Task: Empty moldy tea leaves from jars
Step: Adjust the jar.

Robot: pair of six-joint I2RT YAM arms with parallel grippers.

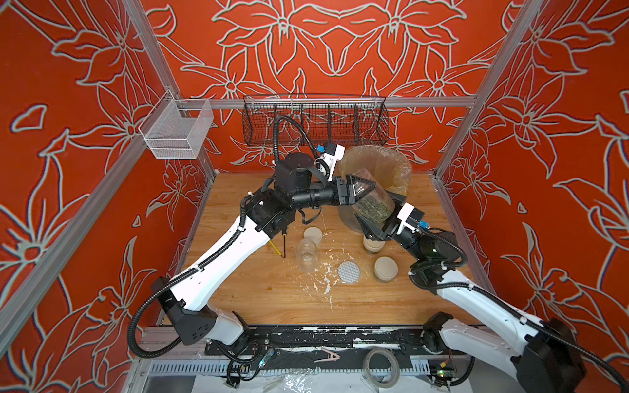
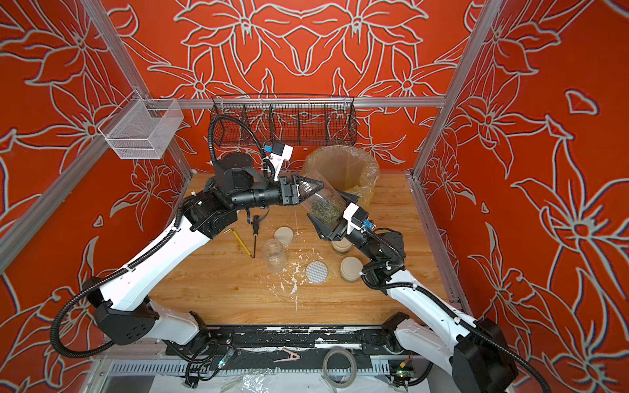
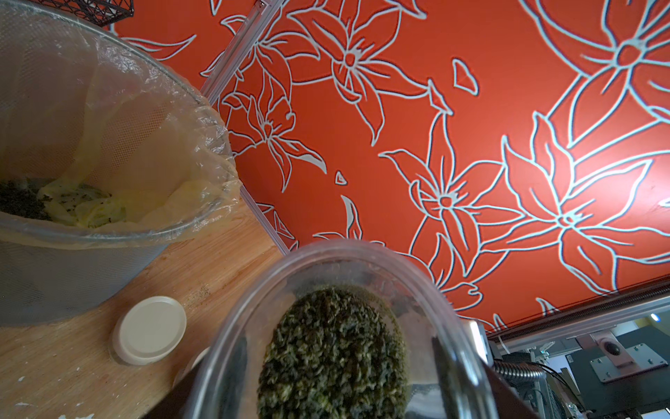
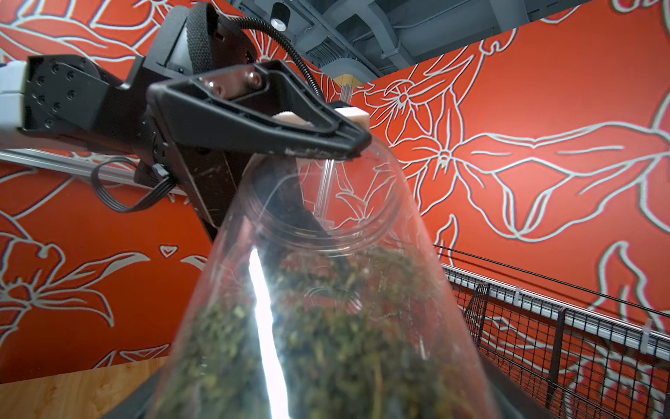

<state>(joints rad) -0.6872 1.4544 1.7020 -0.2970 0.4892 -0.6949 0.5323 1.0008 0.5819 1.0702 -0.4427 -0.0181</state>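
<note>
A clear jar [image 1: 371, 199] [image 2: 323, 204] hangs tilted in the air in front of the grey bin [image 1: 394, 160] [image 2: 369, 163], its lidless mouth towards the bin. Moldy tea leaves [image 1: 374, 208] [image 3: 333, 355] [image 4: 326, 355] lie in its lower end. My left gripper [image 1: 369, 192] [image 2: 315, 193] is shut on the jar near its mouth. My right gripper [image 1: 379, 212] [image 2: 326, 207] straddles the jar's base; whether it touches is unclear. On the table stand an empty open jar [image 1: 307, 255], a lidded jar [image 1: 385, 268] and another jar [image 1: 372, 245] under my right wrist.
A cream lid [image 1: 313, 234] [image 3: 150, 328] and a dotted lid [image 1: 349, 271] lie loose on the table. Some dark leaves [image 3: 18, 203] lie in the bin's liner. Two thin tools [image 1: 279, 245] lie at left, white flecks [image 1: 323, 277] at centre. A black wire basket [image 1: 315, 122] hangs behind.
</note>
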